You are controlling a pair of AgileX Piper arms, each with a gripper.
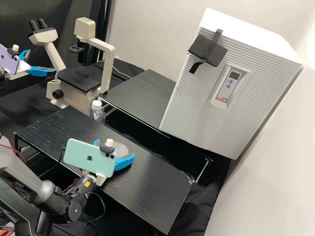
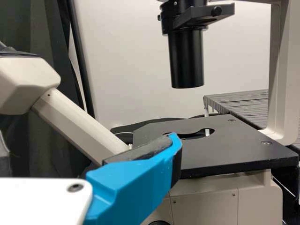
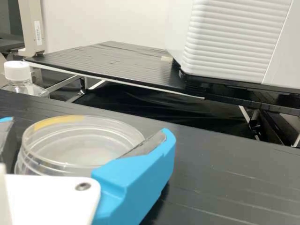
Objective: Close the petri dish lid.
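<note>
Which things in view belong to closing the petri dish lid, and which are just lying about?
For the job:
- petri dish, on the black bench
- right gripper, fingers apart on either side of it

Just there:
- microscope
- bottle with white cap
- ribbed white cabinet
- foam piece taped on it

Wall [image 1: 147, 32] was v. bright, blk curtain [image 1: 16, 19] dim; black platform [image 3: 225, 154] had soft sheen in R wrist view.
</note>
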